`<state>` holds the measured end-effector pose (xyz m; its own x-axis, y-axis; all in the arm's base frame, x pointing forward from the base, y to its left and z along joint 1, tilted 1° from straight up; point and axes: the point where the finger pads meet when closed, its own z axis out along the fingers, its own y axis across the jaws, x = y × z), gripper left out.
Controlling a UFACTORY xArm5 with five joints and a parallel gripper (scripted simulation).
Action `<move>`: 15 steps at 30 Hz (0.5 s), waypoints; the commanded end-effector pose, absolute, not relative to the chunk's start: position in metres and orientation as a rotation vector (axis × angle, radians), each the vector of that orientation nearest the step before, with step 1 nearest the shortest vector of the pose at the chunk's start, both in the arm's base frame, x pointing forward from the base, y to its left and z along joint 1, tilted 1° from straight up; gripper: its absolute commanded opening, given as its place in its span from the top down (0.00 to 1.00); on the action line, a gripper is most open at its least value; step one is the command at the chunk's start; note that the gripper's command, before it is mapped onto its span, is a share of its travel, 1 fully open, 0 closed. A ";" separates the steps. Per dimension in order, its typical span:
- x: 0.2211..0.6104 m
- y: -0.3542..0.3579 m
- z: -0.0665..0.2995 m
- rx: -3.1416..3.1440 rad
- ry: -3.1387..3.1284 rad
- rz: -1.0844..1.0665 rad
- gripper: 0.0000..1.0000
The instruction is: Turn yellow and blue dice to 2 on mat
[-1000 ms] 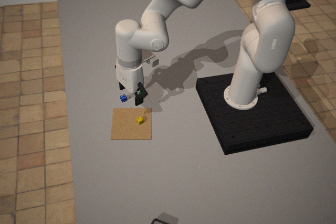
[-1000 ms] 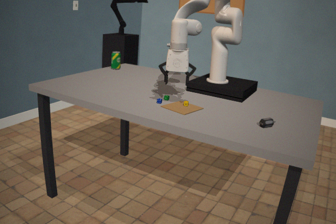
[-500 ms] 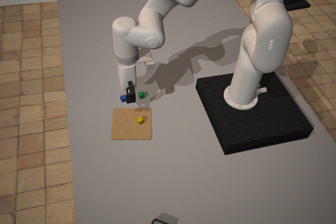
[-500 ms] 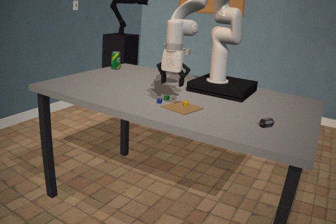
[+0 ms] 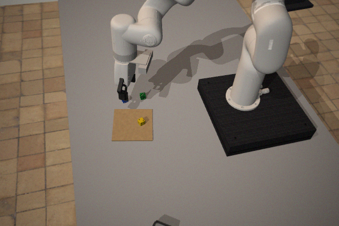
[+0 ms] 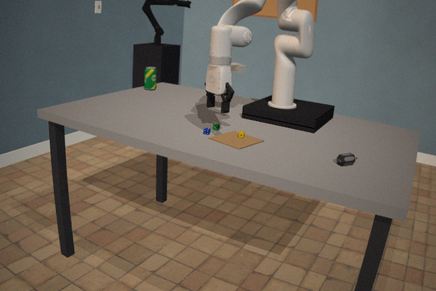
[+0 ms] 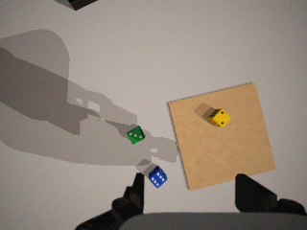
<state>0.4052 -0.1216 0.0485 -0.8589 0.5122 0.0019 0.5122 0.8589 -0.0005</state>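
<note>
Only yellow die point(image 7: 220, 117) on mat point(image 7: 240, 153)

Three dice: one yellow die point(image 7: 220, 117), one blue die point(image 7: 157, 177), one green die point(image 7: 136, 135); one mat point(image 7: 230, 149).

Top looks down, exterior faces the table, wrist looks down; all share the mat point(image 5: 128, 129).

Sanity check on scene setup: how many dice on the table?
3. Small yellow die on the square tan mat; small green die and small blue die on the grey table beside it. None seem hidden.
</note>
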 end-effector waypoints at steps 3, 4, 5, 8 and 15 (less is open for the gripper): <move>0.408 -0.132 0.048 -1.161 -2.920 0.000 0.00; 0.408 -0.132 0.048 -1.185 -2.910 0.000 0.00; 0.408 -0.134 0.048 -1.247 -2.885 0.000 0.00; 0.409 -0.139 0.047 -1.381 -2.823 0.000 0.00; 0.410 -0.147 0.046 -1.629 -2.688 0.000 0.00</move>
